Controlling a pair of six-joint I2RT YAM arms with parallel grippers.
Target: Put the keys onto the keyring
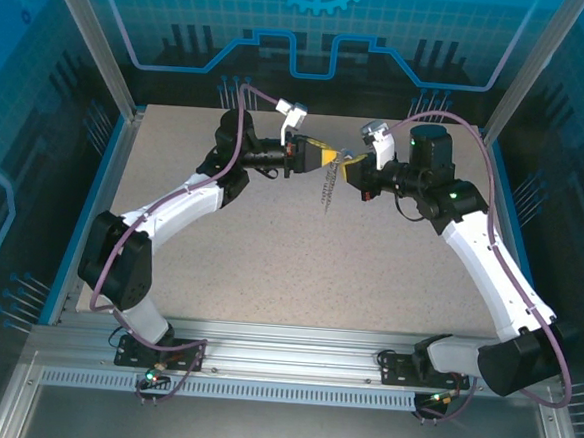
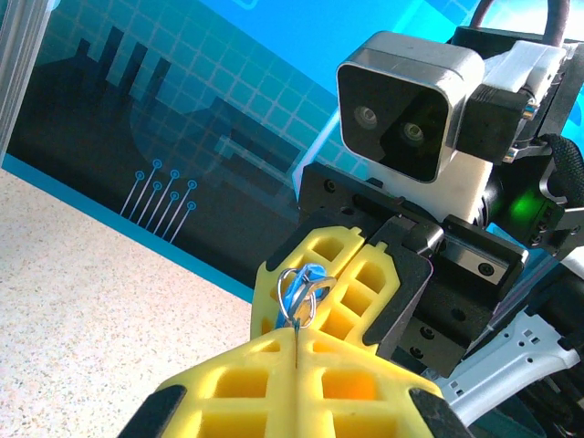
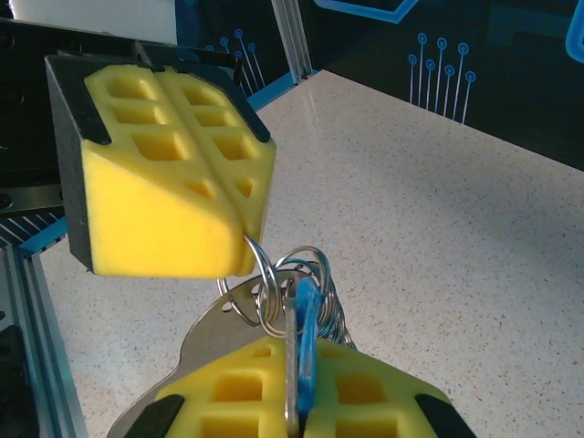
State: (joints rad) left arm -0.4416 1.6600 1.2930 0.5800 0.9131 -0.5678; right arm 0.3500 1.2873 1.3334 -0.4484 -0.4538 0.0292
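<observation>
Above a speckled beige table (image 1: 269,268) walled by blue panels (image 1: 314,40), left gripper (image 1: 328,158) pinches the keyring (image 3: 263,278); right gripper (image 1: 346,167) pinches the key (image 3: 306,333).

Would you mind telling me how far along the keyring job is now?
Done: both parts are off the table, held tip to tip. In hand: the left gripper pinches the silver end of the keyring, its chain dangling; the right gripper clamps what looks like the blue key against it. Left: I cannot tell whether the key is threaded on yet.
</observation>
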